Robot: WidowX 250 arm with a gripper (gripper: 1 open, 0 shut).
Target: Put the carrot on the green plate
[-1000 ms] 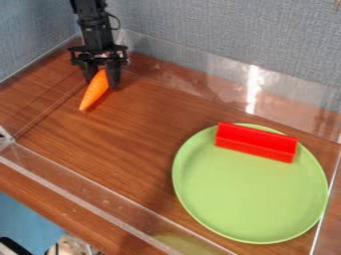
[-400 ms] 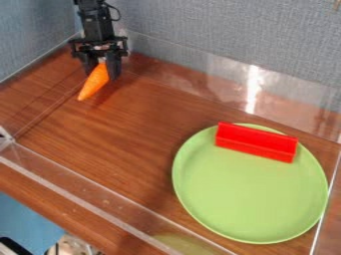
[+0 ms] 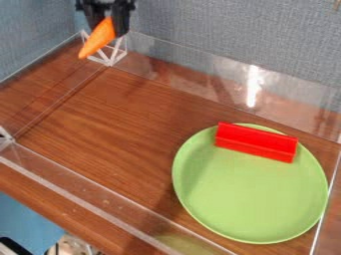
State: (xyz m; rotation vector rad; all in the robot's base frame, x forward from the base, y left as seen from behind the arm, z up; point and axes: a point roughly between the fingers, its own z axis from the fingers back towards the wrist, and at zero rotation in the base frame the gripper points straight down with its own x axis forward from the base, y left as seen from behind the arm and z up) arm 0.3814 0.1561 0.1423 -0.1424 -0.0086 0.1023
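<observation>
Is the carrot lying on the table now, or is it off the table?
Off the table. The carrot hangs tilted in the claw, clear above the wooden table, far from the green plate.

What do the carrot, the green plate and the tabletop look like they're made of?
The carrot, held up in the claw, looks like smooth matte plastic or rubber: flat, uniform orange. The green plate seems to be plastic with a soft sheen and even colour. The tabletop looks like varnished wood or wood-grain laminate: streaky brown with glossy reflections.
</observation>
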